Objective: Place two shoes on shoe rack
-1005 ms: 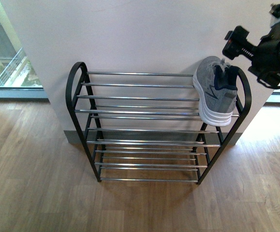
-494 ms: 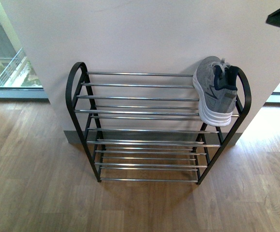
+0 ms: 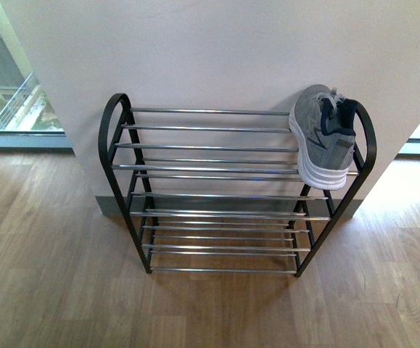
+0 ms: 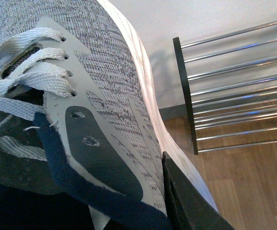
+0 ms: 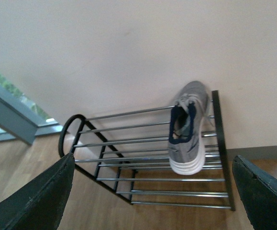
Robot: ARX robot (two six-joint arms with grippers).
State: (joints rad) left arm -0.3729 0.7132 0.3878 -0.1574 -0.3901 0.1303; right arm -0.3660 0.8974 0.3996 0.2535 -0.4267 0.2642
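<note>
- Sneaker two is pinched in the left gripper, apart from the shoe rack and not yet placed.
- Sneaker one rests at the right end of the shoe rack's top tier, so the task looks half done.
- Right gripper faces the shoe rack, spread wide and empty.

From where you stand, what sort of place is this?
Probably a home entryway or hallway: a shoe rack with a grey sneaker on its top tier stands against a plain wall, on a wood plank floor, beside a tall window.
</note>
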